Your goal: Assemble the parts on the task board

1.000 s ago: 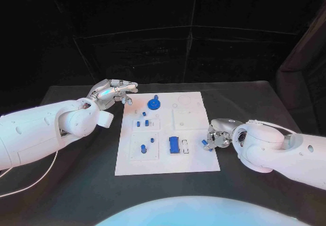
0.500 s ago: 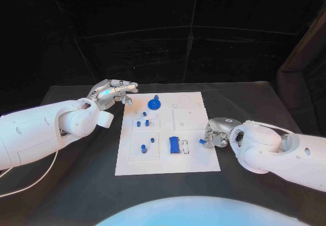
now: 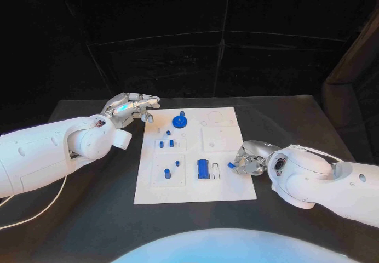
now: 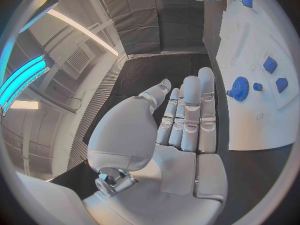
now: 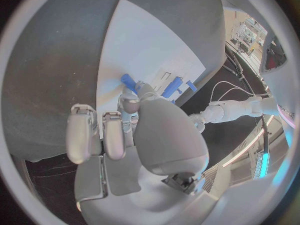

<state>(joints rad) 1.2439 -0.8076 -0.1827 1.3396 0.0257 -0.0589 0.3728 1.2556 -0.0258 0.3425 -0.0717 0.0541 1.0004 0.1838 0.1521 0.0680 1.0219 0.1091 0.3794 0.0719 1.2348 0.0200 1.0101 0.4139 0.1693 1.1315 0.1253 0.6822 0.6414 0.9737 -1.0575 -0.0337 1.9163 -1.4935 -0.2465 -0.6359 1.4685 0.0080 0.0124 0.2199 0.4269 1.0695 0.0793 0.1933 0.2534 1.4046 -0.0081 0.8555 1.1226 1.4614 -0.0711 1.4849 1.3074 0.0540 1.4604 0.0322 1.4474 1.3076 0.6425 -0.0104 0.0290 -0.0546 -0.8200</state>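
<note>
Head camera overhead (wrist cameras close)

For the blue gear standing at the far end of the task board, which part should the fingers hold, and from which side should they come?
The blue gear lies flat on the task board with a small separate blue piece beside its far edge. Taking the toothed rim from straight above looks best; it sits low against the plate. The left hand is nearest, open beside the board's far left corner.

No legible text or nos.; board markings too small.
</note>
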